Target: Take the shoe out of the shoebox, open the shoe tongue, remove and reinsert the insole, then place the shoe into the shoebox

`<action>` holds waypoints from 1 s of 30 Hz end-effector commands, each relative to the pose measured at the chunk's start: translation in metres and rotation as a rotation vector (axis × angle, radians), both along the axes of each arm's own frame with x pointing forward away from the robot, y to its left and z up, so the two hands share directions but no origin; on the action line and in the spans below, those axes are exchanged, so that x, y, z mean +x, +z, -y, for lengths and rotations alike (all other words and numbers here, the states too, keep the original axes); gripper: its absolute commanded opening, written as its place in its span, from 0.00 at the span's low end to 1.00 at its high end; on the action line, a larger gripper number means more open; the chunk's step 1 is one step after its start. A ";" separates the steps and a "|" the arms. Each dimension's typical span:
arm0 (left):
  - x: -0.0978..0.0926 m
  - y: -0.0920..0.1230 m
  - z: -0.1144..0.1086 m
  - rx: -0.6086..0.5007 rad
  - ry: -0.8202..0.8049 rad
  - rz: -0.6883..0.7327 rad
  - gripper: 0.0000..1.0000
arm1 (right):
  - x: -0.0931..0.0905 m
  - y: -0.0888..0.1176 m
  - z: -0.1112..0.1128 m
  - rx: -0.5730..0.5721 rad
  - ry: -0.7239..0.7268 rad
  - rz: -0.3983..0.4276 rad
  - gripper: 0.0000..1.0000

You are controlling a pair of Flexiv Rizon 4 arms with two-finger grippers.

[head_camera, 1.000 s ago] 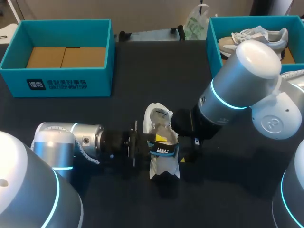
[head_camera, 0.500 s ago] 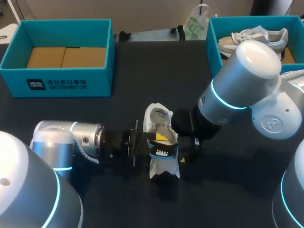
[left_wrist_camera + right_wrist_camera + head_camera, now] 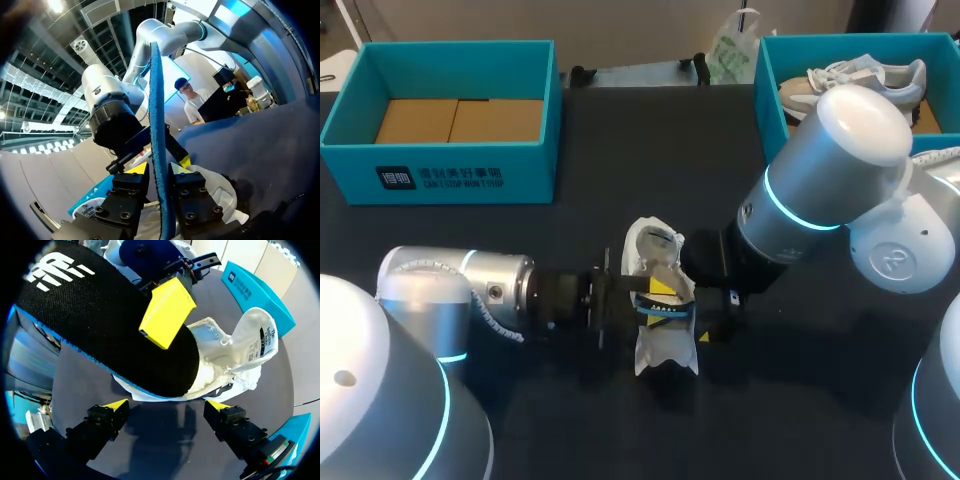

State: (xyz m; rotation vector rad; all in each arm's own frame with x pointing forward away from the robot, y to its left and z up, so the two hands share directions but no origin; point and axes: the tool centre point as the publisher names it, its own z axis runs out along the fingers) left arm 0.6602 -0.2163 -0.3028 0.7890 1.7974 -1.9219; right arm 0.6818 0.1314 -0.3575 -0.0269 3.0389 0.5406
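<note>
A white shoe (image 3: 655,350) lies on the black table, tongue pulled up, toe away from me. My left gripper (image 3: 655,298) comes in from the left over the shoe and is shut on the black, blue-edged insole (image 3: 666,316). In the left wrist view the insole (image 3: 156,120) stands edge-on between the two yellow-tipped fingers (image 3: 139,169), with the shoe (image 3: 212,182) beneath. The right wrist view has the insole (image 3: 95,320) above the shoe (image 3: 227,355), a left fingertip (image 3: 167,312) pressed on it. My right gripper (image 3: 167,407) stands open just right of the shoe (image 3: 712,310), holding nothing.
An open teal shoebox (image 3: 470,48) with a cardboard floor stands at the back left. A second teal box (image 3: 765,95) at the back right holds another pale shoe (image 3: 855,78). A white and green bag (image 3: 732,45) sits at the far edge.
My left arm's elbow has drawn slightly to the left; the insole stays gripped over the shoe. The right arm has not moved.
</note>
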 end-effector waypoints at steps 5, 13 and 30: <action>-0.006 0.007 -0.003 0.036 0.017 0.018 0.23 | -0.001 -0.001 0.000 0.001 0.000 0.002 1.00; -0.008 0.009 0.000 0.037 0.013 0.020 0.22 | -0.001 -0.001 0.000 0.001 0.000 0.002 1.00; -0.011 0.010 0.003 0.096 0.031 0.038 0.00 | -0.001 -0.001 0.000 0.001 0.000 0.002 1.00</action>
